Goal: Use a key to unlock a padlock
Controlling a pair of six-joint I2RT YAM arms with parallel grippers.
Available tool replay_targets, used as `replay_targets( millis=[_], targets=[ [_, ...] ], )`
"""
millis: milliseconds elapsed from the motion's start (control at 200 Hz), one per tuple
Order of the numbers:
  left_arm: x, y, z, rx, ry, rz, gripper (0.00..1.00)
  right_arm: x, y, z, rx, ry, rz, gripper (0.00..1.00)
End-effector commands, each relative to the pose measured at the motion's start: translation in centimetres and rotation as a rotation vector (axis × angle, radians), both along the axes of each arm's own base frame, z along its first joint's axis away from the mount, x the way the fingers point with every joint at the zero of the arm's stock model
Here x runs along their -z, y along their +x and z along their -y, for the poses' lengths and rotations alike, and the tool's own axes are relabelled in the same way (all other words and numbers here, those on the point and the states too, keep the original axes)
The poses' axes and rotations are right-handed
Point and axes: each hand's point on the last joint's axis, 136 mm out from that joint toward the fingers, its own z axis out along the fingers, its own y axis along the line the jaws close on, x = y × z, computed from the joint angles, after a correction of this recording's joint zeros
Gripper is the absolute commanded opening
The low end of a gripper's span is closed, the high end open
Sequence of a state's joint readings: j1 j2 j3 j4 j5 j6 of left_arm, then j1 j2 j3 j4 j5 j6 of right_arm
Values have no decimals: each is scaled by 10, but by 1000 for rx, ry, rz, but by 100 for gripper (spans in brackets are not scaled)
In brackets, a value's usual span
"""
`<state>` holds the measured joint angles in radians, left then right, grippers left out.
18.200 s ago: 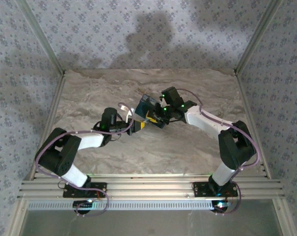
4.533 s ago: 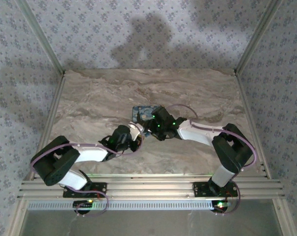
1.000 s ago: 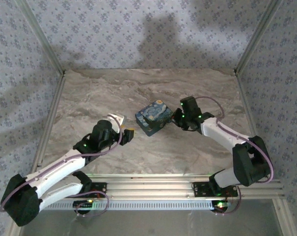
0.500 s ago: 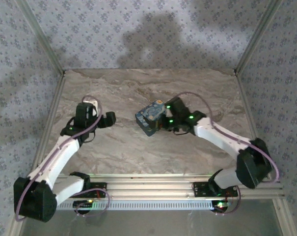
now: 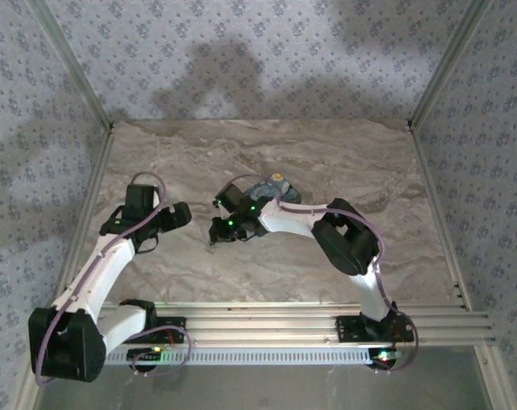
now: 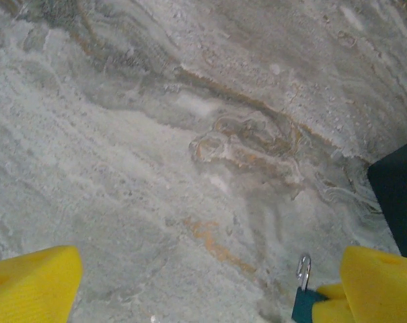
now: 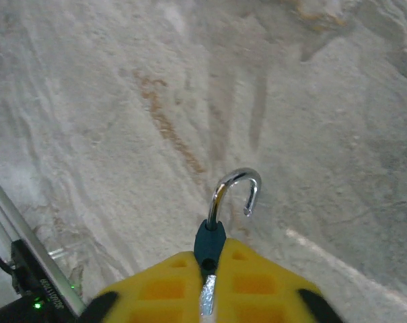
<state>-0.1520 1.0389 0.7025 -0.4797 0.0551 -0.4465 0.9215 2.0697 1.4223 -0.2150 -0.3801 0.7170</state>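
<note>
Right pincer point(image 7: 206, 291) shut on the padlock point(image 7: 208, 243), whose blue body and curved steel hook stick out past the ribbed yellow pads point(image 7: 257, 282), probably to keep it free for handling. The printed, blocky box point(image 5: 273, 188) sits on the marbled surface point(image 5: 241, 278), just beyond that pincer and partly hidden by the arm. Left pincer point(image 6: 203, 286) gapes wide and empty, well apart on the padlock's left, perhaps ready to steady it.

Glossy metal shackle point(image 7: 218, 195) on padlock point(image 7: 208, 242); matt table point(image 5: 173, 154)
</note>
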Motion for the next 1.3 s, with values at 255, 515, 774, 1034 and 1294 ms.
replay_targets(
  millis=[255, 515, 774, 1034, 1294],
  targets=[
    [-13, 3, -13, -25, 58, 61, 98, -87, 21, 46, -4, -50, 226, 58],
    [-52, 32, -4, 123, 148, 256, 98, -172, 54, 166, 189, -140, 516, 83],
    [-45, 58, -38, 142, 501, 445, 98, -165, 80, 397, 764, -457, 697, 100],
    [0, 83, -57, 50, 451, 407, 98, -116, 58, 490, 943, -576, 866, 100],
    [19, 109, -58, 44, 382, 458, 98, -81, 63, 503, 1023, -516, 968, 100]
  ],
)
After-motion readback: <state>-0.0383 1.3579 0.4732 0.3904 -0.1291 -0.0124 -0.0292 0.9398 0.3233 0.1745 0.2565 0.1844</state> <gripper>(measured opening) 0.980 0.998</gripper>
